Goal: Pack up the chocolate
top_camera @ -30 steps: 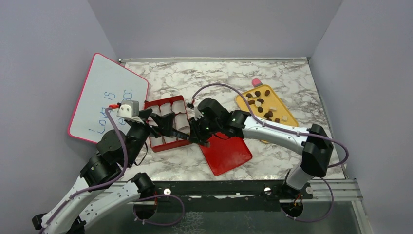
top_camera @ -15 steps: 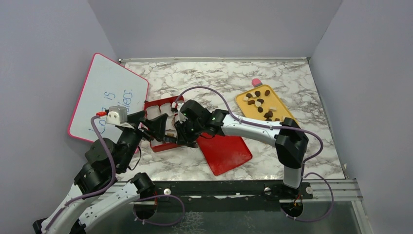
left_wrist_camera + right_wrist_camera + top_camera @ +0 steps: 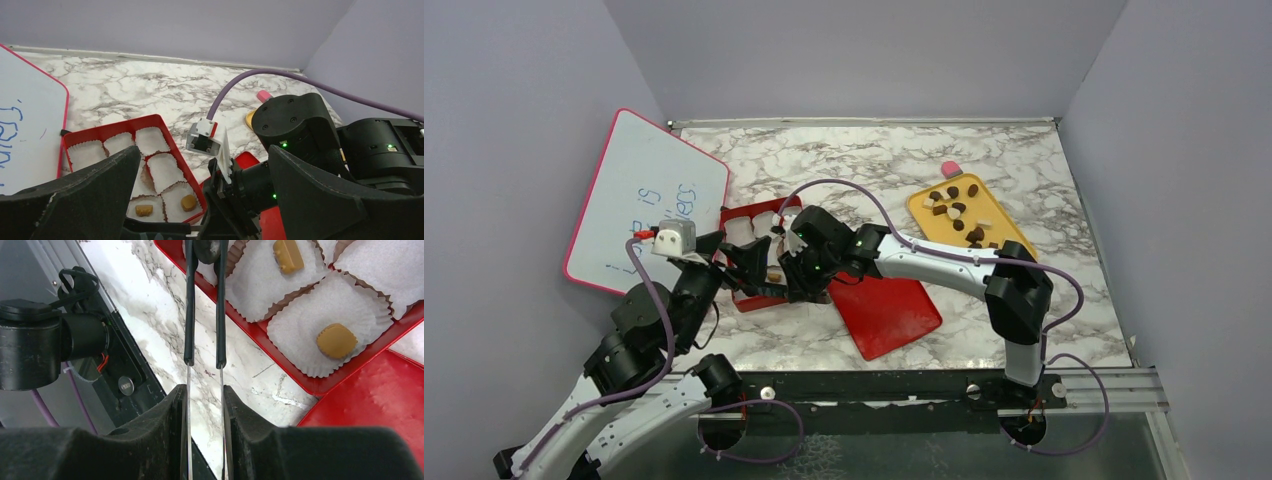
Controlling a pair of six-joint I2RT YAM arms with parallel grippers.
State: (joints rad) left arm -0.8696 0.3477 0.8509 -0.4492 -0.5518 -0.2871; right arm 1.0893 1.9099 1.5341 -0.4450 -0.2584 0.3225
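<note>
The red box (image 3: pixel 742 300) holds white paper cups. Two tan pieces of chocolate (image 3: pixel 188 202) (image 3: pixel 143 210) lie in its near cups, seen also as chocolate (image 3: pixel 337 340) and chocolate (image 3: pixel 288 252) in the right wrist view. My right gripper (image 3: pixel 799 268) (image 3: pixel 205 395) is shut on metal tongs (image 3: pixel 189 315). The tongs' black tips hold a dark chocolate (image 3: pixel 206 249) over a cup at the box's near corner. More chocolate (image 3: pixel 959 210) lies on the yellow tray (image 3: pixel 1014 240) at the right. My left gripper (image 3: pixel 746 265) (image 3: pixel 205 200) stands open beside the box, holding nothing.
The red lid (image 3: pixel 889 312) lies flat right of the box. A whiteboard (image 3: pixel 649 195) leans at the left wall. A small pink block (image 3: pixel 951 169) sits behind the yellow tray. The two arms are close together over the box's near end.
My right arm has swung left, carrying the tongs from the lid's edge to the box's near corner. The left arm has drawn back a little to the left.
</note>
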